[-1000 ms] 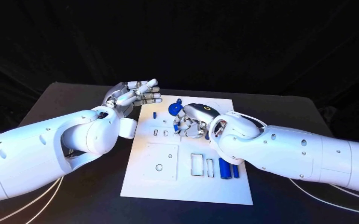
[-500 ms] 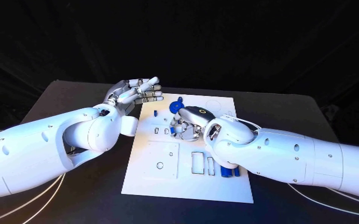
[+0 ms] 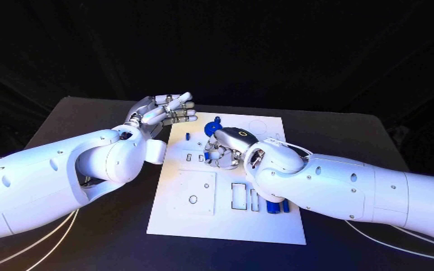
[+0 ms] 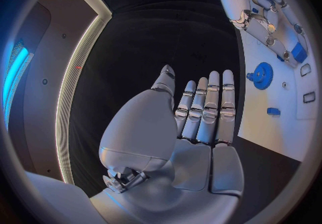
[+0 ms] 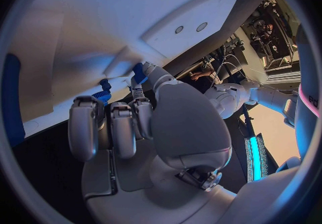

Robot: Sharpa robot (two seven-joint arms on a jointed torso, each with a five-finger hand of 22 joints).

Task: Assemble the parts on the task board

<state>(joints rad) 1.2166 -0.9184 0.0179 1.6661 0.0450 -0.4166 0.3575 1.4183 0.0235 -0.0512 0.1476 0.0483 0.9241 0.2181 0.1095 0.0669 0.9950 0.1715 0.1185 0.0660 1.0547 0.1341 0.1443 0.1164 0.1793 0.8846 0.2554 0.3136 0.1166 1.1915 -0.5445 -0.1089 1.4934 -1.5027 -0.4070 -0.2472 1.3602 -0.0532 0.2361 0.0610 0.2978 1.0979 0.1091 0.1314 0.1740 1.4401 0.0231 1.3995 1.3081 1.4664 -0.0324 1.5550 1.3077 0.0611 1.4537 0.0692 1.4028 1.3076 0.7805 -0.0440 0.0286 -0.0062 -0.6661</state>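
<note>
The task board (image 3: 194, 221) lies on the black table (image 3: 81, 120), its long axis running away from the robot. A blue gear (image 3: 213, 129) sits near the board's far end, with a small blue part (image 3: 186, 138) just beside it. Two blue cylinders (image 3: 274, 207) lie at the board's right edge, lengthwise along it, partly hidden by the right arm. The right hand (image 3: 226, 150) is over the board's middle, fingers curled down; the right wrist view shows a small blue part (image 5: 139, 72) at its fingertips, but whether it grips it I cannot tell. The left hand (image 3: 163, 113) hovers off the board's far left corner, released, fingers straight and together.
</note>
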